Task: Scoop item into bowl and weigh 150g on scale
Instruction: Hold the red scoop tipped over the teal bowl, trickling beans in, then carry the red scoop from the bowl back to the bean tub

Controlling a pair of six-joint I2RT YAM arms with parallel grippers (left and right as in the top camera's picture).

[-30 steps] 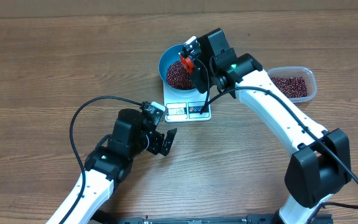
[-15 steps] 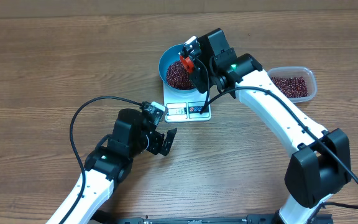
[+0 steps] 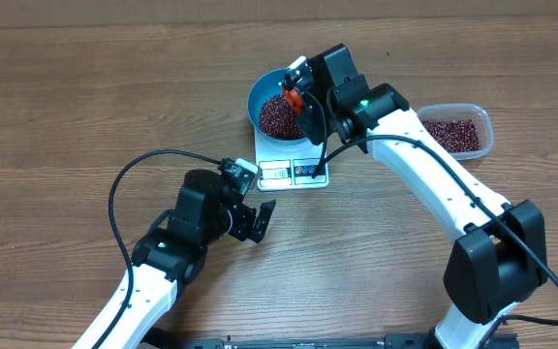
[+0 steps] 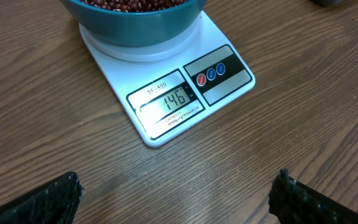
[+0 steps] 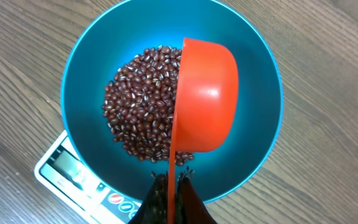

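The blue bowl (image 3: 263, 93) (image 5: 263, 124) (image 4: 135, 25) stands on the white scale (image 3: 294, 173) (image 4: 166, 106) (image 5: 61, 174) and holds a heap of dark red-brown beans (image 3: 277, 116) (image 5: 143, 106). The scale's display (image 4: 173, 99) reads 146. My right gripper (image 3: 298, 97) (image 5: 173, 183) is shut on the handle of an orange scoop (image 5: 207, 102) (image 3: 292, 95), which is tipped on its side over the beans. My left gripper (image 3: 255, 221) (image 4: 179, 199) stands open over bare wood in front of the scale, nothing between its fingers (image 4: 48, 199).
A clear plastic tub (image 3: 458, 131) with more beans sits at the right of the table. The left arm's black cable (image 3: 134, 174) loops over the wood at the left.
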